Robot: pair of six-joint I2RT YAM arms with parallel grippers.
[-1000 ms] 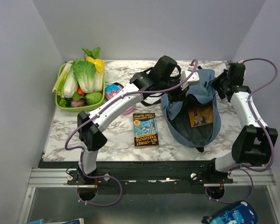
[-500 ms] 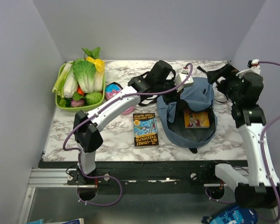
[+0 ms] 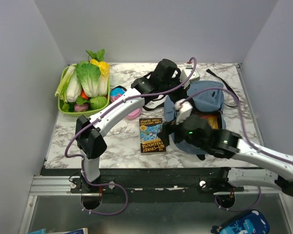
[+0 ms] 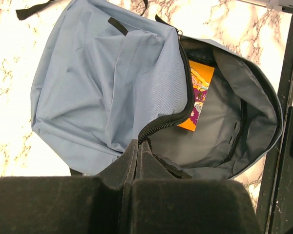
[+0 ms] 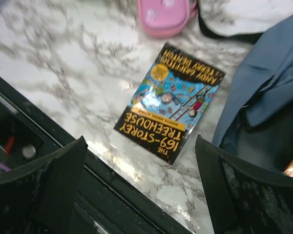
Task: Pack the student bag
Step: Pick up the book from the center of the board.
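While the left gripper (image 4: 136, 148) pinches the student bag (image 4: 97, 83) open at three o'clock of the table (image 3: 122, 146) centre, the right gripper (image 5: 140, 146) hangs wide open, empty, over the treehouse book (image 5: 171, 102); likely it must next descend and grasp it.

White marble-pattern tabletop (image 3: 117, 146), black strip (image 3: 151, 171) along its near edge, aluminium rail (image 3: 49, 185) in front. Plain pale grey-lilac walls (image 3: 151, 29) box it in at the back and both sides. Dull grey surface (image 3: 161, 214) below. Even diffuse light, soft glare on the marble.
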